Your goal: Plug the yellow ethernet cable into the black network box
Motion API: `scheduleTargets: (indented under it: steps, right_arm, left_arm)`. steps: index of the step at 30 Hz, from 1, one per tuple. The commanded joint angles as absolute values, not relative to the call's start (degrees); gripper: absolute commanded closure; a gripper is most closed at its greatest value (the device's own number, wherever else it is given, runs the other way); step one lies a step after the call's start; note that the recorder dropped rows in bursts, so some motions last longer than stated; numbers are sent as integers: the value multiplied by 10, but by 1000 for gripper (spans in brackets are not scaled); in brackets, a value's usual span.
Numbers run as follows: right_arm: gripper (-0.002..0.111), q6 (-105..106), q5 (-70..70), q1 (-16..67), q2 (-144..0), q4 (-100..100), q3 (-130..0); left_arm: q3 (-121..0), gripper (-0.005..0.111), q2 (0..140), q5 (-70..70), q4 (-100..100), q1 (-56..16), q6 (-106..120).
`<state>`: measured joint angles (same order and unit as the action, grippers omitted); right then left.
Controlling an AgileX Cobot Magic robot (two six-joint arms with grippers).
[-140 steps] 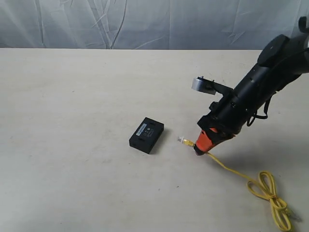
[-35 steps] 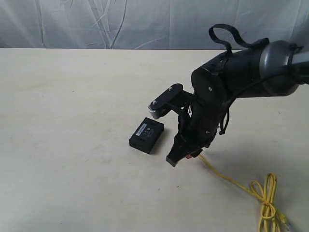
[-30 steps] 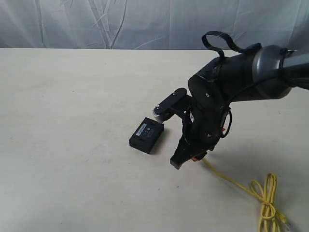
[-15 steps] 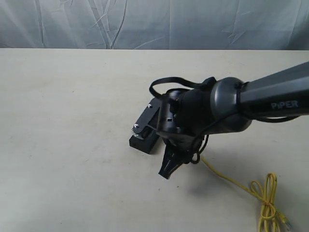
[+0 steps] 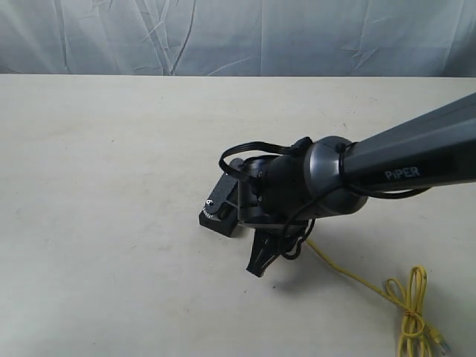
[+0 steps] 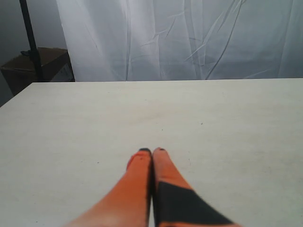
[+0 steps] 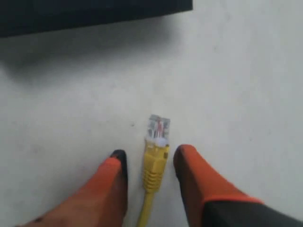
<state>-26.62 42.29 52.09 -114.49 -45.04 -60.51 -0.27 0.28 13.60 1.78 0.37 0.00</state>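
The yellow ethernet cable (image 5: 349, 277) runs from under my right arm (image 5: 320, 182) to its tied loop (image 5: 411, 312) at the front right. Its clear plug (image 7: 157, 127) lies on the table between my right gripper's (image 7: 151, 154) fingers. That gripper is open, with a gap on each side of the yellow boot. The plug points at the black network box (image 7: 94, 12), a short way ahead and apart from it. In the exterior view the arm hides most of the box (image 5: 217, 220). My left gripper (image 6: 152, 151) is shut on nothing above bare table.
The pale table (image 5: 111, 149) ends at a white curtain (image 5: 223, 37) along the back. A cardboard box (image 6: 35, 66) and a black stand (image 6: 29, 40) sit beyond the table's far corner in the left wrist view.
My right arm has swung left and down over the box, hiding more of it. The cable's straight run and loop have stayed put in the last second.
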Motion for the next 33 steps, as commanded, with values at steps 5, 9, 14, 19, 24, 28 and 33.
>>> scheduleTargets:
  steps: [5, 9, 14, 19, 24, 28, 33]
  right_arm:
    - [71, -282, 445, 521, -1146, -462, -603]
    - [76, -285, 444, 521, -1146, -463, -603]
    - [107, -285, 445, 521, -1146, -461, -603]
    - [109, -285, 468, 521, -1142, -461, -603]
    - [109, -225, 449, 520, -1102, -427, -603]
    - [109, -170, 415, 510, -1062, -366, -603]
    - [109, -159, 421, 470, -1035, -324, -603]
  left_arm:
    - [0, 107, 0, 137, 18, -2, 0]
    - [0, 107, 0, 137, 18, -2, 0]
    - [0, 107, 0, 137, 18, -2, 0]
    - [0, 107, 0, 137, 18, -2, 0]
    - [0, 107, 0, 137, 18, -2, 0]
    - [0, 107, 0, 137, 18, -2, 0]
    - [0, 107, 0, 137, 18, -2, 0]
